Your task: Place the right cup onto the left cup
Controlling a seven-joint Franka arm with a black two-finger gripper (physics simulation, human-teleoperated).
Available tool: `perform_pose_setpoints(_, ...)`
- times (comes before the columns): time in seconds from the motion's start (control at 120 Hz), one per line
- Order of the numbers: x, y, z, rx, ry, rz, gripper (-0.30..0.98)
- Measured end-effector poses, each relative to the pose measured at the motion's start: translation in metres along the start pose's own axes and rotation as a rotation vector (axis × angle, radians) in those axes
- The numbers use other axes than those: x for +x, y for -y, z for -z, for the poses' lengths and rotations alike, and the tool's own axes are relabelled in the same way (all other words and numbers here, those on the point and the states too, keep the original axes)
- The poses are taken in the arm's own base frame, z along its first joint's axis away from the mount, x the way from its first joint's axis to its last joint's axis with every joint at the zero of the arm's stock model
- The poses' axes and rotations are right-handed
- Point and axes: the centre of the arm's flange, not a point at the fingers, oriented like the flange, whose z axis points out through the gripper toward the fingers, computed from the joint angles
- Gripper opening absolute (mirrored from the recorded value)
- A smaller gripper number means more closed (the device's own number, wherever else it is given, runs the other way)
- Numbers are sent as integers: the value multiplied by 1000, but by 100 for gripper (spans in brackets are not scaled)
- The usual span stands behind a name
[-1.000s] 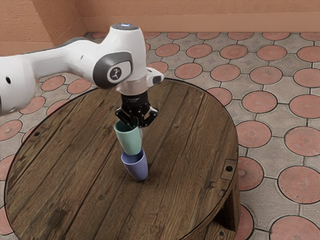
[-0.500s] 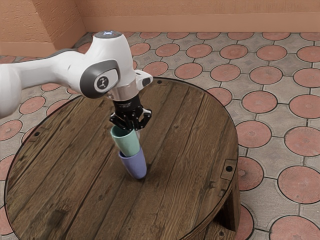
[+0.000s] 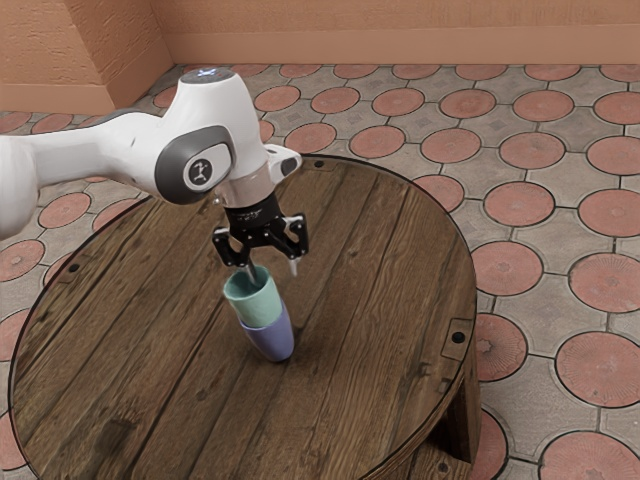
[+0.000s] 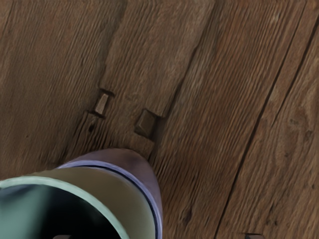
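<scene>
two fingers [image 3: 294,267] stand spread above the purple cup [image 3: 270,342], one dipping inside the green cup [image 3: 254,307] nested in it, the other outside, so a sideways drift while lifting could snag the green cup and topple both.

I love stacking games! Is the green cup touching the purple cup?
Touching. The exterior view shows the green cup sitting down inside the purple cup, its lower part hidden below the purple rim.
</scene>
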Motion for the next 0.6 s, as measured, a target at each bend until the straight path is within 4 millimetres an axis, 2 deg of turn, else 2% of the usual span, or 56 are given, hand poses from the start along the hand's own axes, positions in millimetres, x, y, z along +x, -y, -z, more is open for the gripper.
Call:
perform_pose_setpoints(0.108,0,1,4,-5,-4,4,53)
perform_pose_setpoints(0.158,1,0,21,-22,-25,1,56)
perform_pose_setpoints(0.217,9,-2,64,-48,-82,-12,59)
perform_pose_setpoints(0.25,22,4,91,-66,-119,-20,60)
perform_pose_setpoints(0.35,54,20,191,-98,-258,-101,62)
perform_pose_setpoints(0.392,61,24,219,-77,-295,-139,63)
perform_pose_setpoints(0.458,65,31,233,-32,-298,-198,64)
perform_pose_setpoints(0.6,66,41,232,37,-257,-316,65)
